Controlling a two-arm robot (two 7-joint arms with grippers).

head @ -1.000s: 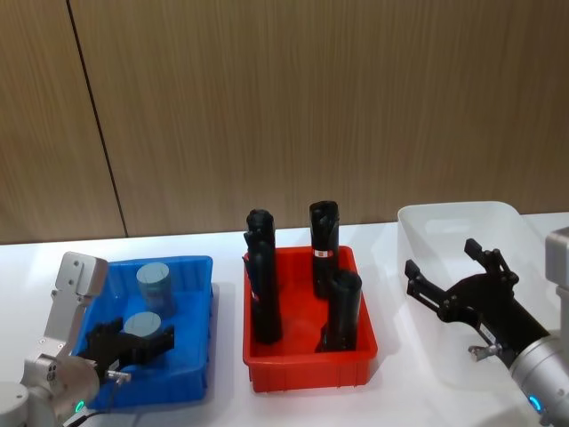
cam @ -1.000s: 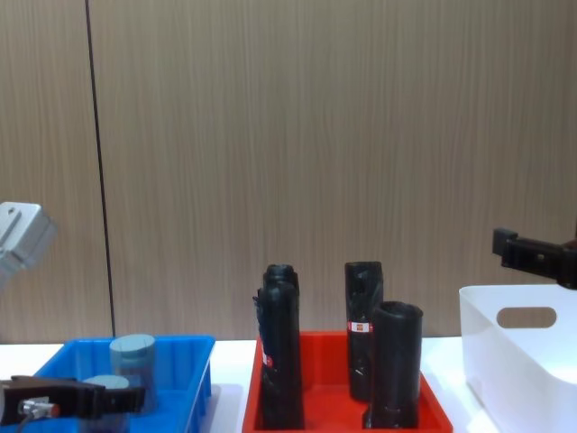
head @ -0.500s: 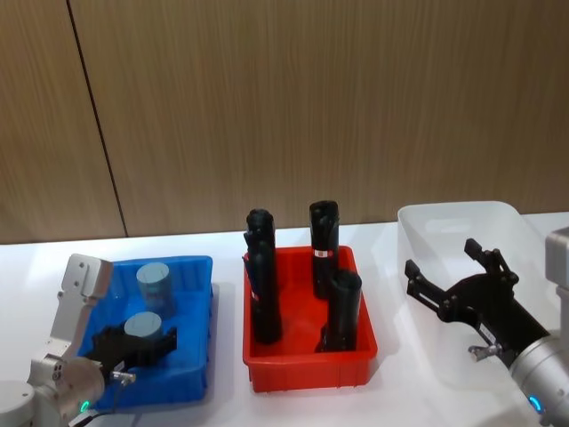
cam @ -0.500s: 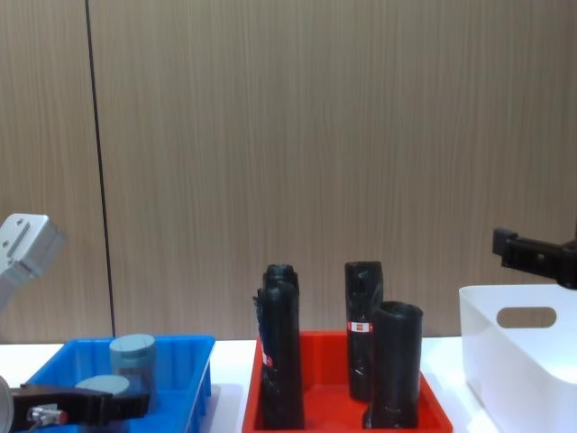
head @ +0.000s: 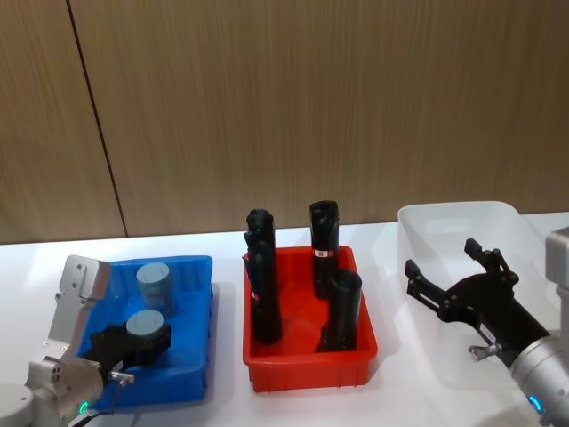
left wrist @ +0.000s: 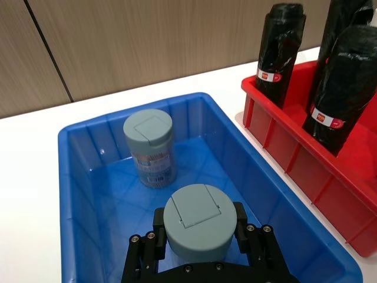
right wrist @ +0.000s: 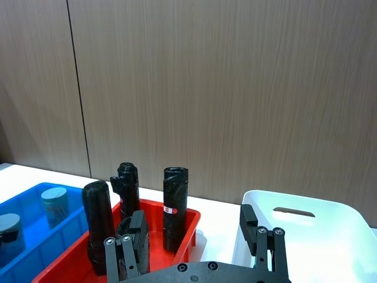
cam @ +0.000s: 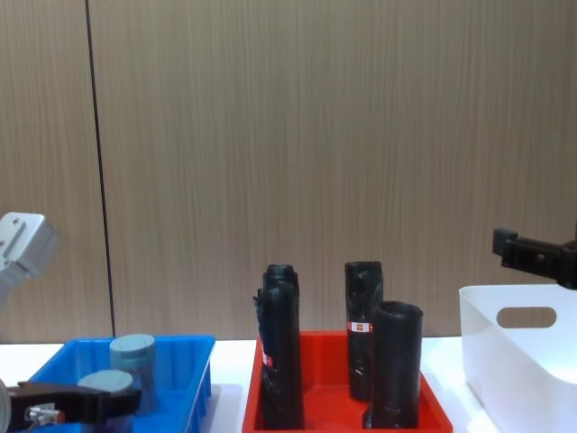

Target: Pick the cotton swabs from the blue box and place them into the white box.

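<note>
While the right gripper point(head: 440, 256) hangs spread over the white box point(head: 453, 208), the left gripper point(left wrist: 198, 215) sits in the blue box point(left wrist: 70, 194), fingers point(left wrist: 156, 227) pinching the nearer cotton swabs jar point(head: 147, 326), axis upright; the lift looks to be straight up, then rightward past the red tray point(head: 307, 369).

two cotton swabs point(head: 153, 283) sitting in one blue box point(head: 197, 338) at left, four black tubes point(head: 263, 298) standing in one red tray point(head: 307, 372), one white box point(head: 444, 218) sitting at right.
</note>
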